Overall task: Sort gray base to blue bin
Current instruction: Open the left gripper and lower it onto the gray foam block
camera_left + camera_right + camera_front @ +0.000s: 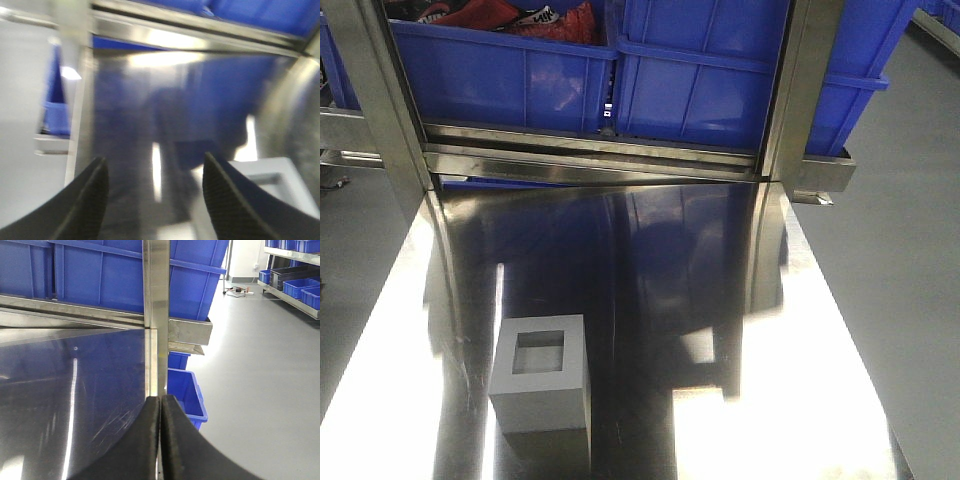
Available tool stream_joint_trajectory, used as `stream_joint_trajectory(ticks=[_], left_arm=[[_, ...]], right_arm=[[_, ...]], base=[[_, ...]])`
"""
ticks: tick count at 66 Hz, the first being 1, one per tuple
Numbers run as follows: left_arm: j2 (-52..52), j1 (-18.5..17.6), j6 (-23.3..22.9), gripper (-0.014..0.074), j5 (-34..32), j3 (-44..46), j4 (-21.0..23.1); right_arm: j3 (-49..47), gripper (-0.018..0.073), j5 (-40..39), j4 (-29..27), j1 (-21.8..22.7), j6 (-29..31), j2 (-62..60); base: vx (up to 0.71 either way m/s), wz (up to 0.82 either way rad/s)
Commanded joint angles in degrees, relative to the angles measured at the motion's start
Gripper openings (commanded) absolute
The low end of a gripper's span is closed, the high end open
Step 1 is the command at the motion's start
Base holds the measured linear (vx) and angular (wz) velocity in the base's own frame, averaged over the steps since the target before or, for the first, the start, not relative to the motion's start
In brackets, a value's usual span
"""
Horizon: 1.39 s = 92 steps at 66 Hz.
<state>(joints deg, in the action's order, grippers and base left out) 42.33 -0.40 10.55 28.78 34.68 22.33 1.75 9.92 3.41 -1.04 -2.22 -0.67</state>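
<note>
One steel table (650,300) fills the foreground; on the rack along its far edge stand a blue bin (705,95) at right and a second blue tub (500,85) at left, the latter holding red and black items. Left gripper (154,167): fingers spread apart above the table; right gripper (160,407): fingers pressed together. Gray base (542,385): on the table's near left part, recess facing up, well apart from the bins, lying outside the left gripper's fingers.
</note>
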Motion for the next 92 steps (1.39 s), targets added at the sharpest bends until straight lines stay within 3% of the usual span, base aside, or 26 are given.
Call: stream_joint_trajectory(ticks=[1, 9, 16, 28, 45, 61, 79, 92], left_arm=[[3.5, -0.4, 8.9, 0.0409, -0.4, 4.1, 12.9], [8.6, -0.4, 19.5, 0.0409, 3.2, 6.2, 23.8], [11.8, -0.4, 22.9, 0.0409, 6.3, 7.9, 28.7], [14.9, -1.3, 23.4, 0.0409, 6.8, 8.9, 29.0], [20.3, -10.1, 23.2, 0.0409, 5.0, 8.9, 28.3], [25.9, -17.0, 13.1, 0.0409, -1.1, 8.9, 20.9], [31.5, -23.4, -2.9, 0.0409, -4.8, 8.9, 5.5], [34.0, -25.7, -7.5, 0.0409, -6.8, 8.9, 2.3]], right_arm=[[0.8, -0.0009, -4.2, 0.4, 0.3, 0.3, -0.7], [0.8, -0.0009, -4.2, 0.4, 0.3, 0.3, -0.7], [0.8, -0.0009, -4.2, 0.4, 0.3, 0.3, -0.7], [0.8, -0.0009, -4.2, 0.4, 0.3, 0.3, -0.7], [0.8, -0.0009, -4.2, 0.4, 0.3, 0.3, -0.7], [0.8, -0.0009, -4.2, 0.4, 0.3, 0.3, -0.7], [0.8, -0.0009, -4.2, 0.4, 0.3, 0.3, -0.7], [0.8, -0.0009, -4.2, 0.4, 0.3, 0.3, -0.7]], base=[[0.00, 0.00], [0.00, 0.00], [0.00, 0.00], [0.00, 0.00], [0.00, 0.00], [0.00, 0.00], [0.00, 0.00], [0.00, 0.00]])
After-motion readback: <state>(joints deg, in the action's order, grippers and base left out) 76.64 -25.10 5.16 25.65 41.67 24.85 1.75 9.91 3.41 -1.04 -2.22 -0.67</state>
